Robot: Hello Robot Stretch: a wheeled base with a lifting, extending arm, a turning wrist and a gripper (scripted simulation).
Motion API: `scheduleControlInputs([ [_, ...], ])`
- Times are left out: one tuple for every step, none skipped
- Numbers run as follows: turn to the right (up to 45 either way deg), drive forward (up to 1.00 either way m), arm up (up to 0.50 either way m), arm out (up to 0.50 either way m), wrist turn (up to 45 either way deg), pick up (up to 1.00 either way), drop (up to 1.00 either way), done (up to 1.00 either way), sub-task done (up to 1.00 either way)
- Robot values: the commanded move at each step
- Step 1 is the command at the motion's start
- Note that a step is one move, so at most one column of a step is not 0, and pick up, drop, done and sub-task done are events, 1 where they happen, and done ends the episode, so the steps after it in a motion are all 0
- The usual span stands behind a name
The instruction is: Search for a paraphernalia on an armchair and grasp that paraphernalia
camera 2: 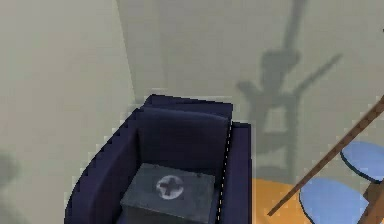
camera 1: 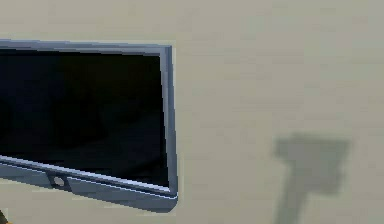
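- Paraphernalia is where I start, since I cannot tell the pincer's state from my feeds.
- I take it to be the flat grey slab with a pale round mark on its top, in the lower middle of the arm side view. I cannot make out what kind of item it is.
- It lies flat on the seat of the armchair, between the two arms and in front of the backrest.
- That armchair is dark navy, with a squared backrest at the frame's centre. Its near arm curves down toward the lower left, and the bottom edge cuts off the seat front.
- Behind it stand pale beige walls, which meet in a corner line in the upper left of the frame.
- Just right of the chair, at the lower right, I see a strip of orange-brown floor.
- Over that floor, one thin brown rod slants up toward the right edge.
- Beside the rod are two pale blue round discs, one above the other.
- In the forward view, a flat screen with a grey-blue frame takes up the left half. Its panel is dark and its lower bezel carries a small round button.
- To the right of the screen is plain beige wall.
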Motion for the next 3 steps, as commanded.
scheduleControlInputs([
  [0.0, 0.00, 0.40, 0.00, 0.0, 0.00, 0.00, 0.00, 0.00],
  [0.0, 0.00, 0.00, 0.20, 0.0, 0.00, 0.00, 0.00, 0.00],
  [0.0, 0.00, 0.00, 0.00, 45.0, 0.00, 0.00, 0.00, 0.00],
])
